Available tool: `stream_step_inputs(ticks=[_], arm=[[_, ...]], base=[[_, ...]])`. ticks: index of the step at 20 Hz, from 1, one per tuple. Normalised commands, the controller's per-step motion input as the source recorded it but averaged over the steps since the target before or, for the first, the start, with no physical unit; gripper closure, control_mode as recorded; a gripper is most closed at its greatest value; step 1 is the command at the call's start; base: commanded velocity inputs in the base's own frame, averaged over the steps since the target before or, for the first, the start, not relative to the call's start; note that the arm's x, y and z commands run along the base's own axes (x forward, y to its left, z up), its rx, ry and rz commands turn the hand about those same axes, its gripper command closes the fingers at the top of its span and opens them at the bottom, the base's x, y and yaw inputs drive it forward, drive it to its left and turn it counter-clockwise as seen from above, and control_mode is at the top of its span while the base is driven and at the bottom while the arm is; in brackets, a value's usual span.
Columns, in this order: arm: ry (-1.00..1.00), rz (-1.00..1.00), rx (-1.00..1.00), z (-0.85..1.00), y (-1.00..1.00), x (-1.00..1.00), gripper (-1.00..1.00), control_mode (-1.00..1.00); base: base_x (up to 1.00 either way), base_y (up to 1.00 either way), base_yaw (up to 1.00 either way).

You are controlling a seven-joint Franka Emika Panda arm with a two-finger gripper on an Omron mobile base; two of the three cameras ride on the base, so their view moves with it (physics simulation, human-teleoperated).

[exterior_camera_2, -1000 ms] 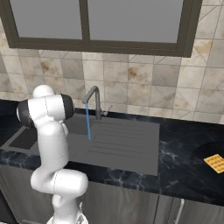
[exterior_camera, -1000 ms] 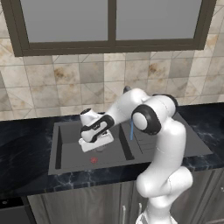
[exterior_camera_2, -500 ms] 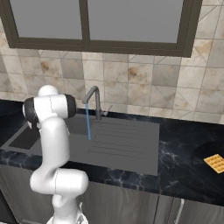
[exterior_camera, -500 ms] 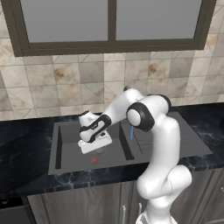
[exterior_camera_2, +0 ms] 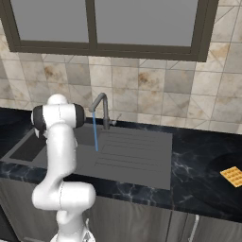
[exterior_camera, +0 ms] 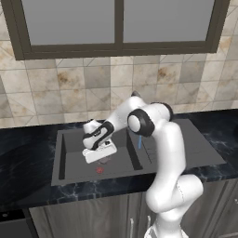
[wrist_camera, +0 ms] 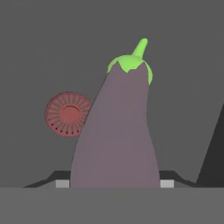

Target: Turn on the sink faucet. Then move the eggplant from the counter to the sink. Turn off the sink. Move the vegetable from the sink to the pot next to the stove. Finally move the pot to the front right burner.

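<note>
Gripper closed on eggplant, suspended low inside sink basin above red drain, green stem pointing away; water streaming from faucet.

You have one small oblong purple eggplant with a green stem tip, and one round red ribbed drain mark just beside it. You have one dark grey rectangular sink with one ribbed drainboard wing, set in one glossy black marble table. Behind the sink you have one slim dark grey metal faucet with one thin blue stream of water running from it. Well apart from the sink lies one small flat orange waffle-patterned square.
</note>
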Motion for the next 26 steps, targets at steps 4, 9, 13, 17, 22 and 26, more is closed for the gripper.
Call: stream_step_inputs(ticks=[4, 9, 13, 17, 22, 26], arm=[[0.09, 0.00, -0.02, -0.29, 0.18, 0.40, 1.00, -1.00], [0.08, 0.00, -0.03, -0.36, 0.13, 0.35, 1.00, -1.00], [0.05, 0.00, -0.04, -0.39, 0.15, 0.34, 1.00, -1.00], [0.01, 0.00, -0.01, -0.32, 0.03, 0.16, 1.00, -1.00], [0.00, 0.00, 0.00, -0.36, 0.00, 0.00, -1.00, -1.00], [0.00, 0.00, 0.00, -0.11, 0.00, 0.00, -1.00, -1.00]], base=[[0.00, 0.00, 0.00], [0.00, 0.00, 0.00], [0.00, 0.00, 0.00], [0.00, 0.00, 0.00], [0.00, 0.00, 0.00], [0.00, 0.00, 0.00]])
